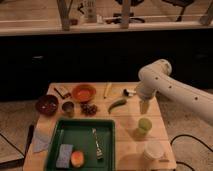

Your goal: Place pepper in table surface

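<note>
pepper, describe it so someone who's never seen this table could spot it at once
On the light tan plank tabletop, look beyond the dark green tray, left of the robot's gripper. The small curved green chili pepper lies there, darker and more bent than the thin yellow stick behind it.

dim warm light, deep shadows; claw (144,106) over right of table surface (126,142)

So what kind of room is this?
Likely a robot practice room: a table holds a pepper, bowl and tray like a play kitchen, and the gripper hangs beside the pepper.
</note>
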Robot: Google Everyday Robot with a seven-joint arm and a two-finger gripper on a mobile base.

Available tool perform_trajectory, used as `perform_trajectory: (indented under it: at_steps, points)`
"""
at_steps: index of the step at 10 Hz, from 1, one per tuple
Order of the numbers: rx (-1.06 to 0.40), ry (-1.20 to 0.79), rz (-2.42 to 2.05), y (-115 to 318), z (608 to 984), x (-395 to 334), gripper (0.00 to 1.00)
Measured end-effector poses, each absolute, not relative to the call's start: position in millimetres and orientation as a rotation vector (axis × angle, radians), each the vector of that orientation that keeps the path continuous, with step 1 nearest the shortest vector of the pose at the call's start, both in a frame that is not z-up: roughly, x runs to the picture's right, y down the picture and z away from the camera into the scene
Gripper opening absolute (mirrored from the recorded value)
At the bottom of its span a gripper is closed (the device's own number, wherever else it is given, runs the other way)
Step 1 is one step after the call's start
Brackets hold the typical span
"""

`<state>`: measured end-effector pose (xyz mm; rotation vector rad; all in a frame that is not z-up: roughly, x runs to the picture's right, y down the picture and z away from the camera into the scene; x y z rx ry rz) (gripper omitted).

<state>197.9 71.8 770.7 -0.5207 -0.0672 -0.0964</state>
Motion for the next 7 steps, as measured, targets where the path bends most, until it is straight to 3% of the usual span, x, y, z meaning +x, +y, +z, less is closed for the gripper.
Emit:
perform_trajectory:
  at_steps: [7]
  points:
    - [-0.508,-0.128,-0.109,57,800,177,0.8]
